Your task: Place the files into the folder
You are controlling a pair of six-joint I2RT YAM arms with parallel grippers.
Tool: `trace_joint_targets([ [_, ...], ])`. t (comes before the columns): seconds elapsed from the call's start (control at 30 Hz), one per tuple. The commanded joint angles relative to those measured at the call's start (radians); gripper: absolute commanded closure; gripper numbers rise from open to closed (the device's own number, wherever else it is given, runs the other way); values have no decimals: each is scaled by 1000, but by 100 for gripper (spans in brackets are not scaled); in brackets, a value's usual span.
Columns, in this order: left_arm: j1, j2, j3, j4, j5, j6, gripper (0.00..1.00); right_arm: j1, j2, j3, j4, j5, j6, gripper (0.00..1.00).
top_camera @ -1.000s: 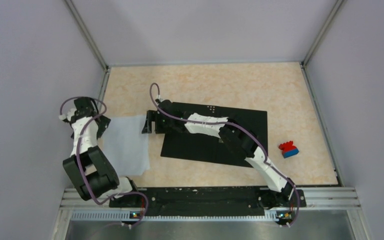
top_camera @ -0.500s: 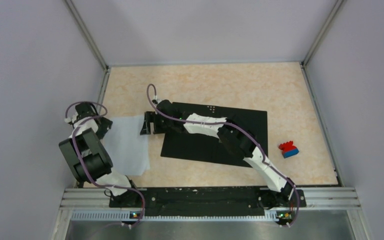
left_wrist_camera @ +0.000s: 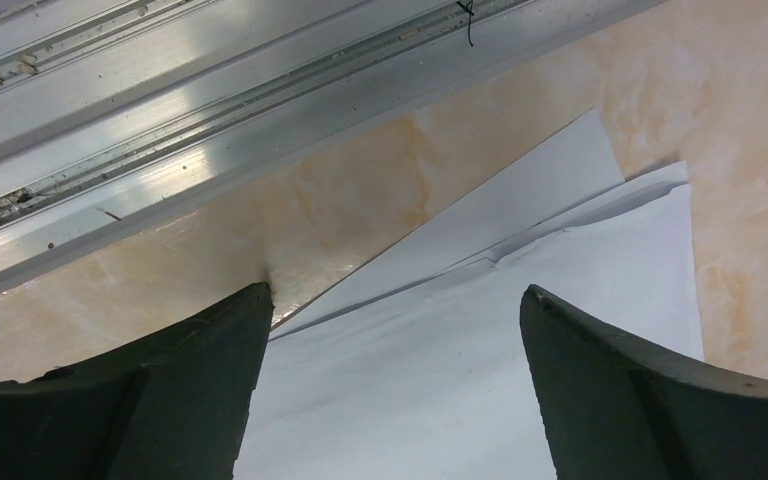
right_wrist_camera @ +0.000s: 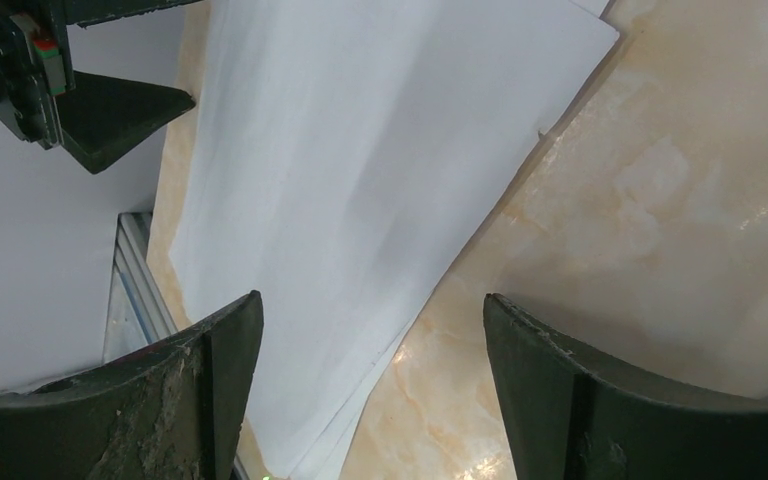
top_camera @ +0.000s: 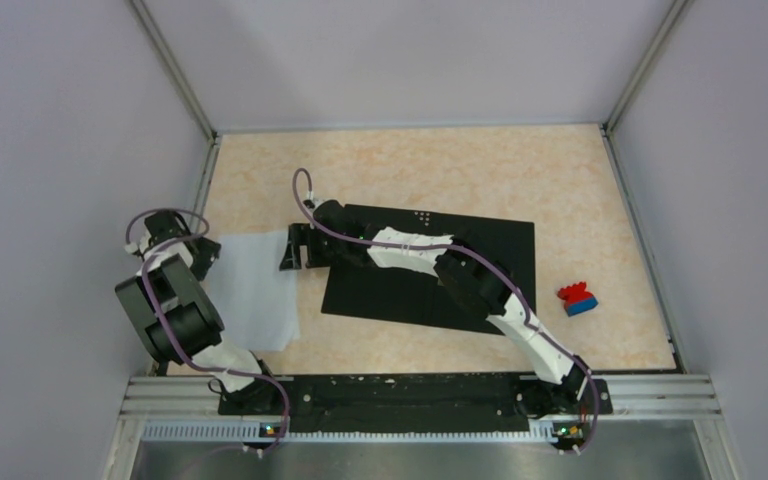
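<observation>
Peach-marbled table (top_camera: 460, 170) carries the files (top_camera: 252, 292) at the left of the top view, lying flat just beside the open black folder (top_camera: 505, 245). Over the last second the left gripper (top_camera: 200, 252) has settled at the sheets' upper-left edge, and the right gripper (top_camera: 290, 247) has edged toward their upper-right corner (both sets of fingers spread wide, holding nothing). A grasp looks imminent; no sheet is inside yet.

- Thin white rectangular paper sheets (top_camera: 250, 290): shown plain, without any pattern.
- Flat rectangular folder (top_camera: 510, 235): shown black, marked with small white dots near its far edge.
- Marbled tabletop (top_camera: 460, 170): peach, veined with cream.
- Small toy block (top_camera: 577, 298): red above blue.
</observation>
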Motion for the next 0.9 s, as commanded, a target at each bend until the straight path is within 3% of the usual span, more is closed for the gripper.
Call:
trace_joint_targets([
  [0.0, 6, 26, -64, 29, 137, -86, 1, 6, 28, 8, 8, 21, -25, 19],
  [0.57, -58, 35, -92, -40, 298, -152, 1, 5, 84, 63, -73, 54, -10, 14],
  [0.87, -92, 45, -72, -73, 341, -116, 1, 3, 148, 199, -147, 54, -13, 14],
])
